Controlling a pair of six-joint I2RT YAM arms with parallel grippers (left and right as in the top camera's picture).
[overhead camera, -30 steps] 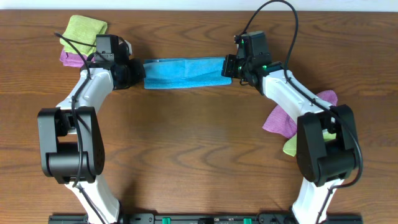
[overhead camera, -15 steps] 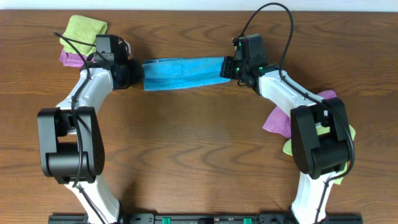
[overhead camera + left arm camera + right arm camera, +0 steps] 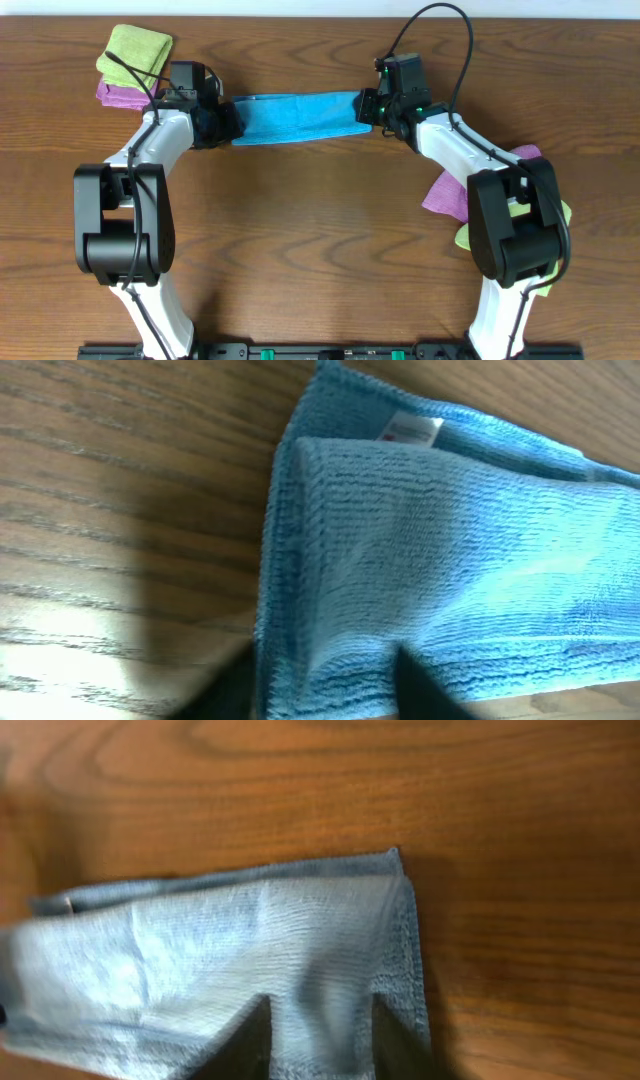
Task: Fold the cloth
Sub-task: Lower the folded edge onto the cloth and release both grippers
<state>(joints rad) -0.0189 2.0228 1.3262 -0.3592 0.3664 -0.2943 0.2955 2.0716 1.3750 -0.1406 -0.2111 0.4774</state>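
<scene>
The cloth (image 3: 298,117) lies folded into a long sky-blue band across the far middle of the table. Its left end (image 3: 420,560) fills the left wrist view, layers stacked, with a small white tag (image 3: 412,428) at the far corner. My left gripper (image 3: 228,122) is at that end, open, its dark fingertips (image 3: 230,695) straddling the cloth's edge (image 3: 325,690). My right gripper (image 3: 368,108) is at the other end, also open. There the cloth's corner (image 3: 300,940) lies flat on the wood between the spread fingertips (image 3: 395,1040).
A lime-green cloth (image 3: 135,48) on a purple one (image 3: 115,95) sits at the far left corner. Another purple cloth (image 3: 450,190) and a lime-green one (image 3: 465,235) lie under the right arm. The table's far edge runs well beyond the blue band.
Both grippers have gone from shut to open, getting ready to grip the cloth's ends. The left arm has shifted slightly right. The band stays flat on the table.
</scene>
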